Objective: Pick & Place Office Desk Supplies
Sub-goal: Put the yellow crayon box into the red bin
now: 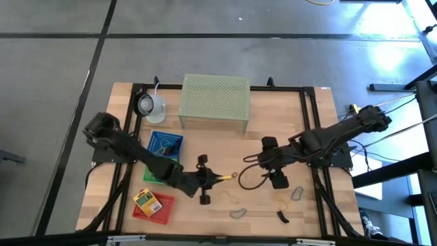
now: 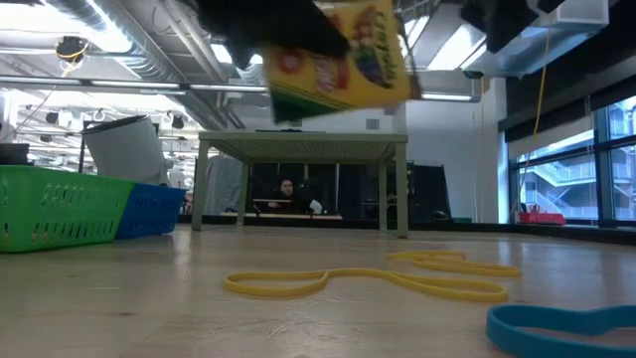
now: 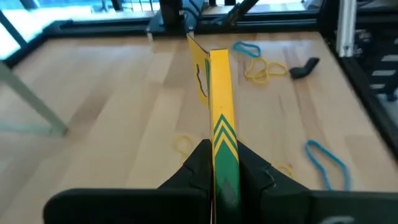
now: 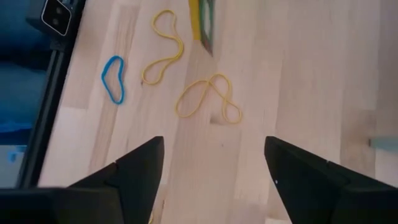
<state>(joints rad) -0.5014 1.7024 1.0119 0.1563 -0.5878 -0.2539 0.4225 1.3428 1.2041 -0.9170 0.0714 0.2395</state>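
Note:
A yellow printed box [image 1: 225,178] hangs in the air over the table's middle, with my left gripper [image 1: 213,179] shut on it. It shows edge-on in the left wrist view [image 3: 221,118] and high up in the low view [image 2: 338,55]. My right gripper [image 1: 265,164] hovers open just right of the box, with nothing between its fingers [image 4: 214,168]. Under it, yellow loops [image 4: 208,96] and a blue loop [image 4: 113,78] lie flat on the wood. Another yellow box [image 1: 145,199] lies in a red tray [image 1: 164,208]. My left gripper pinches the yellow box by its two broad faces, at the end nearest the gripper [image 3: 225,171]. The fingers [image 3: 199,168] come slanting down from the table's left and lie along the box. The box stands on edge, reaches out past the fingertips toward the table's right, and is clear of the table.
A pale green mesh stand [image 1: 215,101] and a white round lamp [image 1: 150,104] stand at the back. A blue tray [image 1: 166,145] and a green tray [image 1: 151,175] sit at the left. More loops [image 1: 299,194] and a black clip [image 1: 282,217] lie near the front edge.

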